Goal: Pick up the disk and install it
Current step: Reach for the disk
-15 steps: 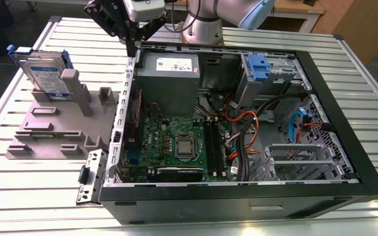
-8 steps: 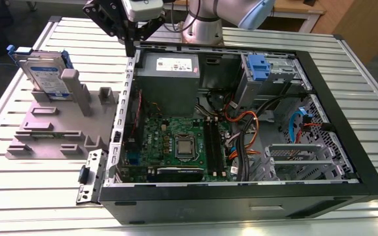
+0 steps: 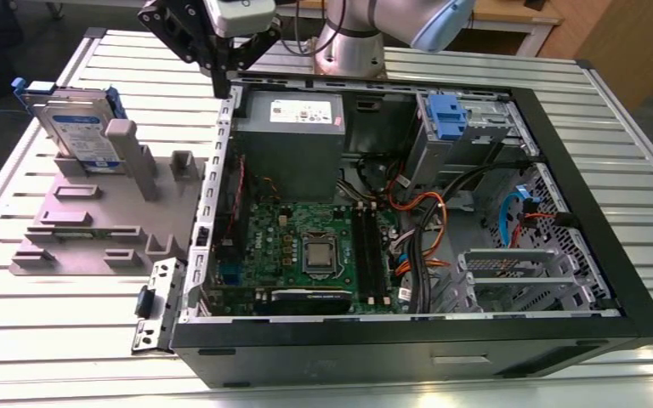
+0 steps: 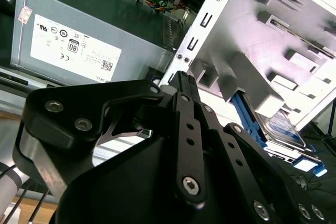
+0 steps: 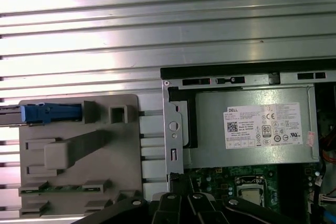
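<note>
At the exterior view's left, the disk (image 3: 77, 127) stands on edge in a slot at the far end of a grey moulded fixture (image 3: 88, 221). Its blue carrier frames it, and its white-and-blue label faces the camera. The fixture lies flat on the ribbed metal bench (image 3: 43, 340), just beside the open computer case (image 3: 417, 348). In the first wrist view the disk (image 5: 50, 113) shows edge-on as a blue strip at the fixture's end. In the second wrist view part of its label (image 4: 286, 129) shows behind the fixture's posts.

The pincer (image 3: 224, 83) hangs in the air above the case's far corner, the one next to the fixture. It is well apart from the disk and touches nothing. In the second wrist view its fingers (image 4: 181, 85) meet in one dark bar, drawn together with nothing between them.

Further right, inside the case, a grey power-supply box (image 3: 292, 127) with a white label sits against the far wall. The green motherboard (image 3: 303, 242) lies nearer the camera. The arm's base (image 3: 349, 47) rises behind the case. Towards the exterior view's right, a blue bracket (image 3: 445, 115) sits in the drive bay. Orange and black cables (image 3: 423, 212) trail below it across the case floor.
</note>
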`<state>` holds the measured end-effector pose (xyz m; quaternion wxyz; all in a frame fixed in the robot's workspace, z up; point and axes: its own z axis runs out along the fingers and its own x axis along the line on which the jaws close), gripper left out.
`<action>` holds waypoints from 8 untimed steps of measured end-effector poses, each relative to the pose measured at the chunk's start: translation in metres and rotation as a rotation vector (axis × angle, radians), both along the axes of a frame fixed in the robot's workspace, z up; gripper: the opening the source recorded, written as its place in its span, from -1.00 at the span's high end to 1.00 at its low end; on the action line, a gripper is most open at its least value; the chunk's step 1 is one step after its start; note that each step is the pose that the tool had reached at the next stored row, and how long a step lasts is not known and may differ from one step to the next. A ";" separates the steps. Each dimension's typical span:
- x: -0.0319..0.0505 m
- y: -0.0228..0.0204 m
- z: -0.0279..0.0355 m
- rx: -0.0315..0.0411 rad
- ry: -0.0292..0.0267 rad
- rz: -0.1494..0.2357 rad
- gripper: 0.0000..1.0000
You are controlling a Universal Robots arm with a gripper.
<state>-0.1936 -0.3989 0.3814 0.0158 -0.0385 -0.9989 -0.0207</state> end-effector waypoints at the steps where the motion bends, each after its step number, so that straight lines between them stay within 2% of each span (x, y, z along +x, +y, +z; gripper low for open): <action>1: -0.0006 0.0000 0.0000 0.0000 0.0000 0.000 0.79; 8: -0.0080 0.0000 -0.0002 -0.0001 0.0001 0.000 0.79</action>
